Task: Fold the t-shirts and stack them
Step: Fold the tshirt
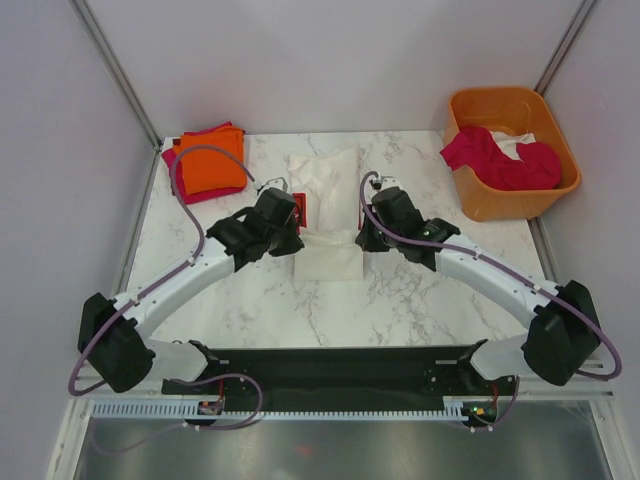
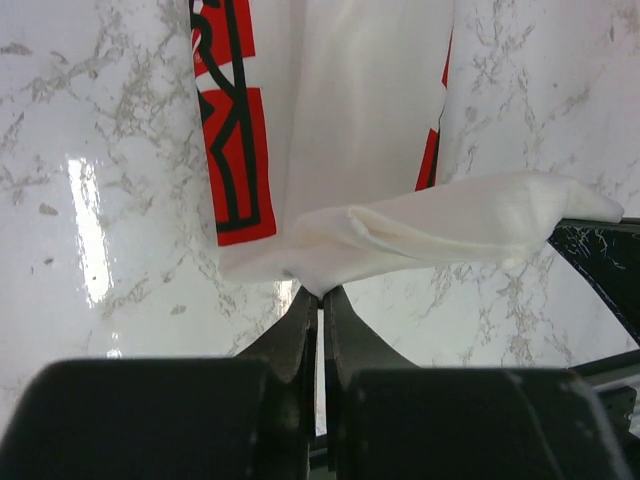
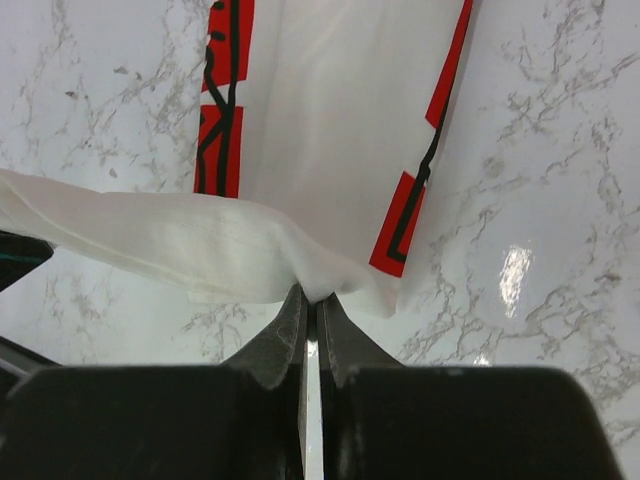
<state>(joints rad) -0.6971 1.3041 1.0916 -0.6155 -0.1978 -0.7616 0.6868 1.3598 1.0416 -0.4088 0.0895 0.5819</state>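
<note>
A white t-shirt (image 1: pixel 325 215) with red and black logo panels lies mid-table, folded into a long strip. My left gripper (image 1: pixel 292 238) is shut on its near-left hem (image 2: pixel 320 262), lifted off the marble. My right gripper (image 1: pixel 366 238) is shut on the near-right hem (image 3: pixel 330 280). The pinched cloth bunches at both sets of fingertips, and the near end hangs between the two grippers. Folded orange (image 1: pixel 212 160) and magenta-red (image 1: pixel 190 188) t-shirts are stacked at the table's back left. More crumpled t-shirts, magenta-red (image 1: pixel 495 160) and white (image 1: pixel 522 147), lie in the tub.
An orange plastic tub (image 1: pixel 500 203) stands at the back right, beyond the right arm. White walls close in the table on three sides. Both arms reach in from the near corners over the marble top (image 1: pixel 400 300).
</note>
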